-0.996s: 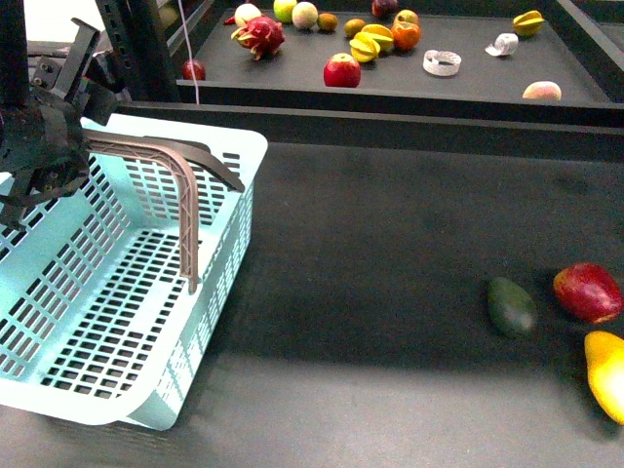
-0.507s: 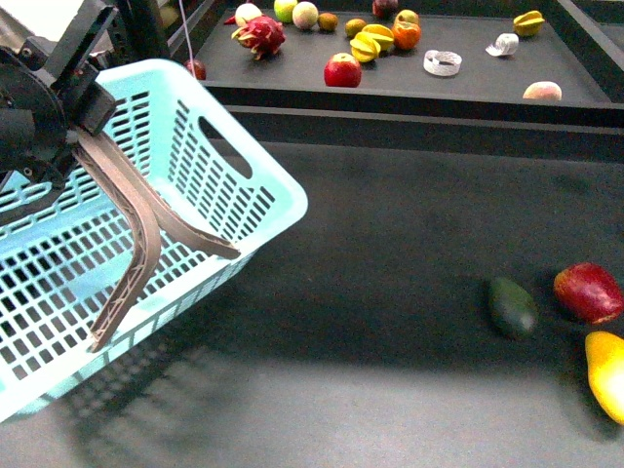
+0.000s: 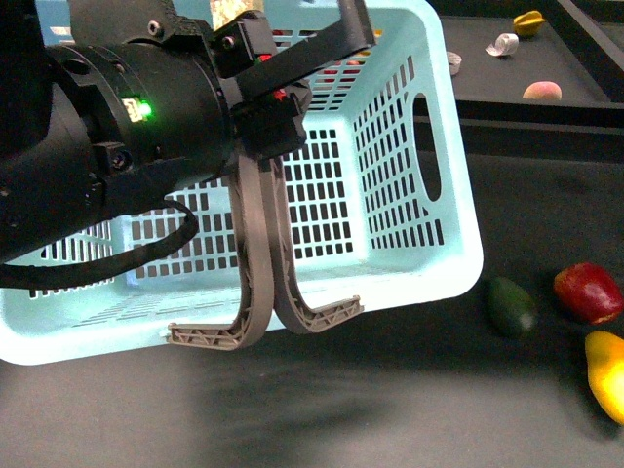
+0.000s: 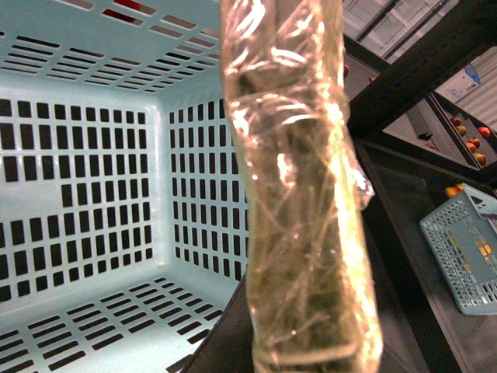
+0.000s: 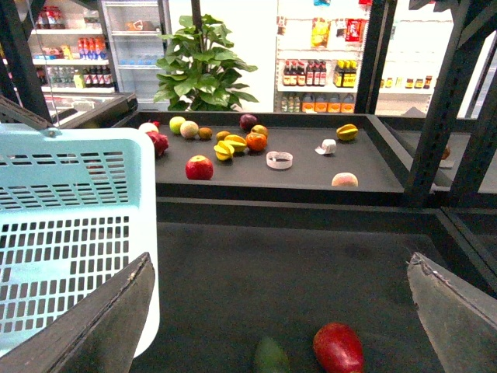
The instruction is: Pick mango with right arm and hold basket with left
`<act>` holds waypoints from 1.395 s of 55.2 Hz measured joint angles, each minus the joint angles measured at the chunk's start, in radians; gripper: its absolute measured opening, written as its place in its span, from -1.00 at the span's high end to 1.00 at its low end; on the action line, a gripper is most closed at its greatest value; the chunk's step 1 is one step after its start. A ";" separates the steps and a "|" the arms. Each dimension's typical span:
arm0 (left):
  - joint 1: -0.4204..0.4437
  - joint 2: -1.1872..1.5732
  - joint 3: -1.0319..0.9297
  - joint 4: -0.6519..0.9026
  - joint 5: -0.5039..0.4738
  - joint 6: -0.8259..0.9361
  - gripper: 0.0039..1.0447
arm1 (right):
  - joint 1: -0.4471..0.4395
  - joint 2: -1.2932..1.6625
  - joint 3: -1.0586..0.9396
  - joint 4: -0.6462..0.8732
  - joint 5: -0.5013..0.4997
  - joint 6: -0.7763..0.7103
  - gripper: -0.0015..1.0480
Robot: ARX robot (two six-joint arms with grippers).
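- Hunting for the smooth yellow-orange pointed mango (image 3: 606,375). Whereabouts?
- Spotted at the far right of the dark tabletop (image 3: 390,409), partly cut off by the picture's edge. Sits nearest the robot of three fruits, close by the dark green oval fruit (image 3: 512,306) and the red rounder fruit (image 3: 588,292). Cannot tell whether touching the red one.
- Lying which way?
- Lengthwise, roughly away from the robot, slightly slanted. Probably best pinched across the narrow middle.
- Nearer which arm?
- The right, judging by side. Missing from the right wrist view, though. Only the green and red fruits there, ahead of the right jaws, spread wide and holding nothing.
- And on the left?
- Held up by the bulky glossy black left arm (image 3: 117,127): the light turquoise slotted plastic basket (image 3: 453,224), tipped up, well apart from the mango. Seemingly clamped on the top rim, with the pinch itself hidden.
- Anything inside?
- Nothing seen in the basket, from the front or the left wrist.
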 joint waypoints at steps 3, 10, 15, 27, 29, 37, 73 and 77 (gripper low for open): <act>-0.016 -0.001 0.000 0.000 -0.003 0.000 0.89 | 0.000 0.000 0.000 0.000 0.000 0.000 -0.85; -0.048 -0.001 -0.001 0.013 -0.004 -0.007 0.89 | 0.000 0.000 0.000 0.000 0.000 0.000 -0.85; -0.060 -0.001 -0.001 0.021 -0.006 -0.007 0.89 | 0.000 0.000 0.000 0.000 0.000 0.000 -0.85; -0.065 -0.001 -0.002 0.024 -0.007 -0.012 0.89 | 0.000 0.000 0.000 0.000 0.000 0.000 -0.85; -0.065 -0.001 -0.002 0.024 -0.009 -0.012 0.89 | 0.000 0.000 0.000 0.000 0.000 0.000 -0.85; -0.065 -0.001 -0.002 0.024 -0.014 -0.012 0.89 | 0.000 0.004 0.002 -0.008 0.005 0.010 -0.85; -0.064 -0.001 -0.003 0.024 -0.014 -0.015 0.89 | -0.337 1.775 0.214 1.042 -0.228 -0.048 -0.85; -0.064 -0.001 -0.003 0.024 -0.014 -0.015 0.89 | -0.341 1.919 0.258 1.078 -0.210 -0.063 -0.85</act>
